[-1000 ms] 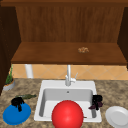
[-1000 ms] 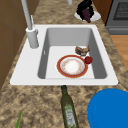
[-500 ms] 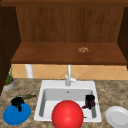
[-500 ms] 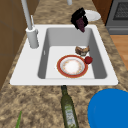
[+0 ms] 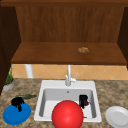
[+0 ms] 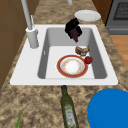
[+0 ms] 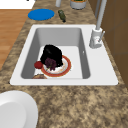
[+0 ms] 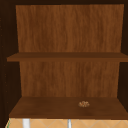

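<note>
Dangling from right hand (image 6: pixel 72 26) — purple bunch (image 6: pixel 74 35)

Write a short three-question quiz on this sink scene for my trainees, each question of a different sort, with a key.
1. True or false: the right hand hangs over the sink with a dark purple item in its fingers.
2. Which thing does the left hand hover over? A) white plate B) blue plate C) bottle
3. Fill in: on the lower cabinet shelf lies one small brown ____.

Key: 1 true. 2 B, the blue plate. 3 item.
</note>
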You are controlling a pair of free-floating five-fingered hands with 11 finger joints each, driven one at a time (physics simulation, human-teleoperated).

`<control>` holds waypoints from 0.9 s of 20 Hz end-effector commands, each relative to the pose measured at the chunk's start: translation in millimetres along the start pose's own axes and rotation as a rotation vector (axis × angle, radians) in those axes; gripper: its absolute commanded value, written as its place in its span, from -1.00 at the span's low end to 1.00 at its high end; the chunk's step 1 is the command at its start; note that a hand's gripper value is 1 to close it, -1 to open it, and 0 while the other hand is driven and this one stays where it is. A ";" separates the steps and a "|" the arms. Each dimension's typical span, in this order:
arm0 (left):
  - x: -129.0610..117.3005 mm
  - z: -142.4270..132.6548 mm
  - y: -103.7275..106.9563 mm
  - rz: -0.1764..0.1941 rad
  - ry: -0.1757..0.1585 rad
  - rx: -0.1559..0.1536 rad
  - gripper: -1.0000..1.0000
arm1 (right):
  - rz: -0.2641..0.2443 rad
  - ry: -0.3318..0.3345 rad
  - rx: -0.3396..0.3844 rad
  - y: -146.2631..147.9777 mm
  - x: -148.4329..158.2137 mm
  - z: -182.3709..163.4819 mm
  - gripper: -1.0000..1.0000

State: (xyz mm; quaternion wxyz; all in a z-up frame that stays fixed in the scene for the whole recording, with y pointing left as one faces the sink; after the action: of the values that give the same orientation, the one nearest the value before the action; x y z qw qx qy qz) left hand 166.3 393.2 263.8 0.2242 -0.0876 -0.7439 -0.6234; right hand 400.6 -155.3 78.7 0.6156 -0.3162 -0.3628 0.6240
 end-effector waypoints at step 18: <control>0.0 0.0 0.0 0.000 0.000 0.000 0.00 | -0.019 -0.007 0.107 92.8 144.4 -148.7 1.00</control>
State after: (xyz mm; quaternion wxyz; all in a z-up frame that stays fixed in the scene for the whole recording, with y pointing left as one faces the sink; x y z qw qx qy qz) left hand 166.3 393.2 263.8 0.2242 -0.0876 -0.7439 -0.6234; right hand 449.3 -16.4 -49.5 0.6306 -0.2875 -0.3422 0.6345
